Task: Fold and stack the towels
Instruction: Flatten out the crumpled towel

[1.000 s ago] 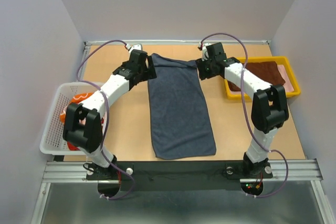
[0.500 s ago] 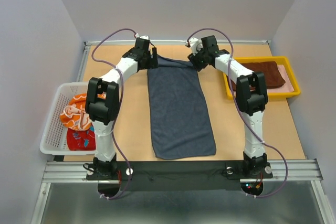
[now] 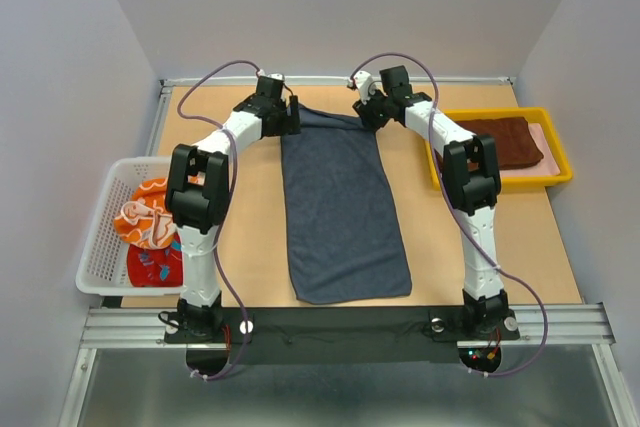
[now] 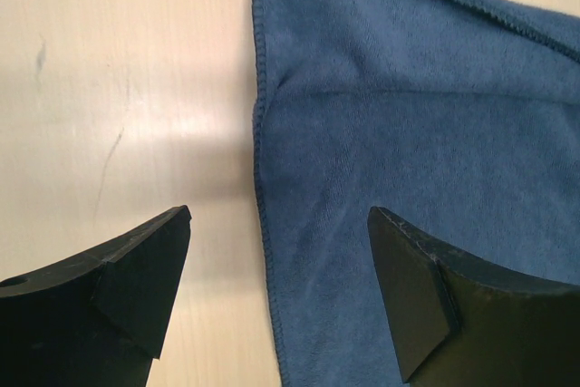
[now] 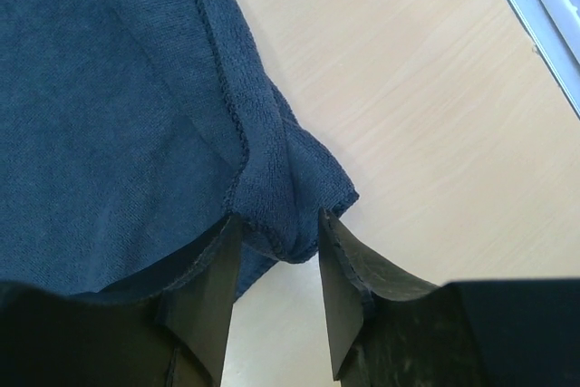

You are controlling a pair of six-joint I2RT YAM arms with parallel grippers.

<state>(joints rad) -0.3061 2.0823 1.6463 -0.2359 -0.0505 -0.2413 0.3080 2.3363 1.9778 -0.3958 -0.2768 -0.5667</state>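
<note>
1. Navy towel [image 3: 340, 207]: its far right corner is bunched and pinched between the fingers of the right gripper [image 5: 279, 224].
2. The left gripper [image 4: 279, 215] is spread wide astride the towel's left hem, with one finger over bare table [image 3: 250, 237] and one over cloth.
3. The towel is laid flat, lengthwise, between the arms.
4. A reddish-brown towel [image 3: 505, 142] is seen in the yellow tray [image 3: 555, 137], at the right.

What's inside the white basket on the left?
An orange-and-white towel lies bunched in the basket, with a red, blue-patched towel nearer the front. Anything beneath them is hidden, and the left arm covers the basket's right edge.
</note>
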